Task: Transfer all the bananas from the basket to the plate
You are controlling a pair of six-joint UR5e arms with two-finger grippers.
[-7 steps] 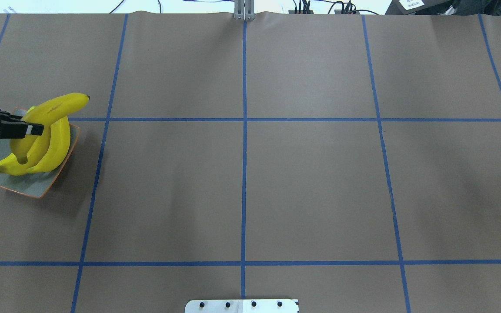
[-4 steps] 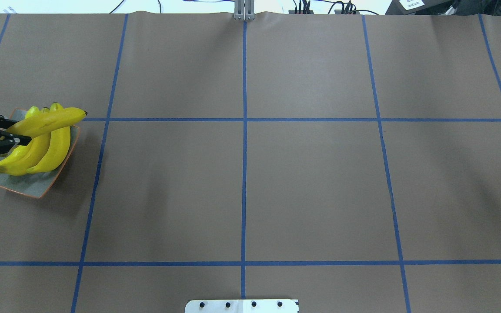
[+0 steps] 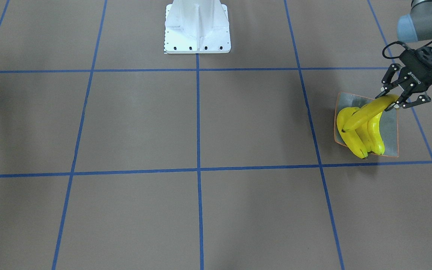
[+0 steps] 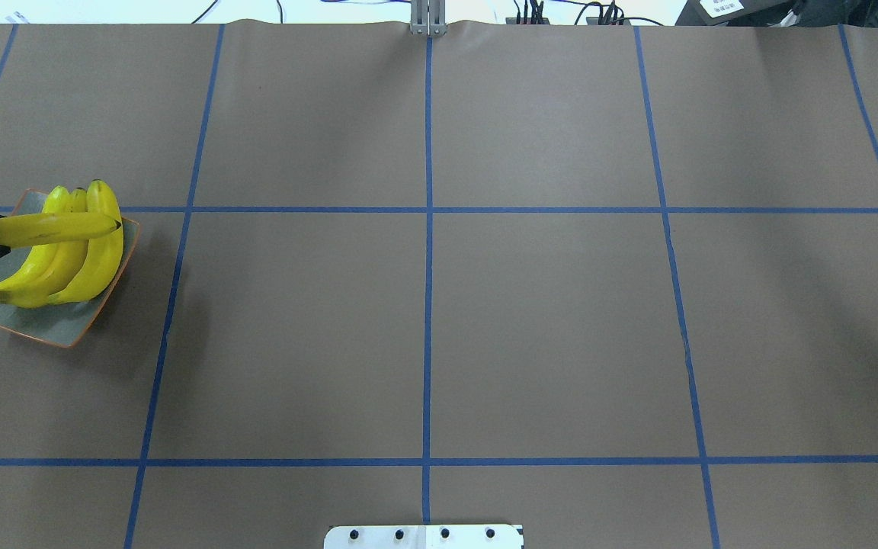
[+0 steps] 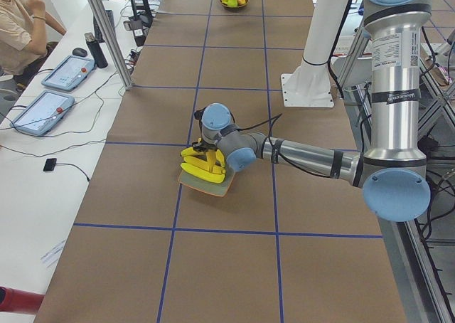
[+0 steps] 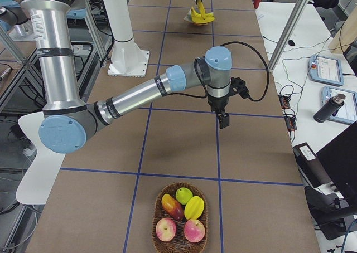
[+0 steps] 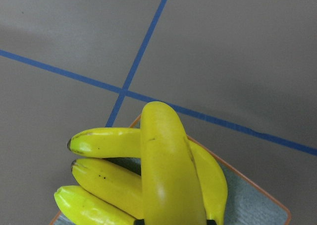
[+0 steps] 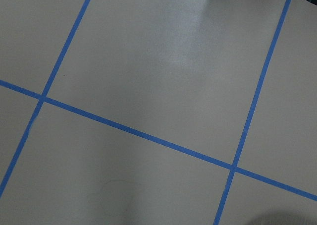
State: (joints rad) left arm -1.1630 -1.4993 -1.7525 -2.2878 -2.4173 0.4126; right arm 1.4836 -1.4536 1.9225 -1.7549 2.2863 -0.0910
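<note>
3 bananas [image 4: 65, 263] are lying side by side on the plate [image 4: 50, 329]. A 4th banana [image 4: 50, 227] is being lowered above them, and the left gripper [image 3: 390, 100] is pinching its end between its jaws at the plate's rim. By my reading, only lowering it, letting go and backing away is left. The basket [image 6: 178, 186], far along the table [image 4: 546, 320] from the plate, is holding other fruit [image 6: 194, 230] and no banana. The right gripper [image 6: 223, 119] is hanging well apart from the plate, and I cannot tell how its jaws are standing. Brown paper crossed by blue tape lines [image 4: 427, 305] is covering the table. A person [image 5: 18, 31] is sitting beside tablets [image 5: 67, 72], beyond the plate.
</note>
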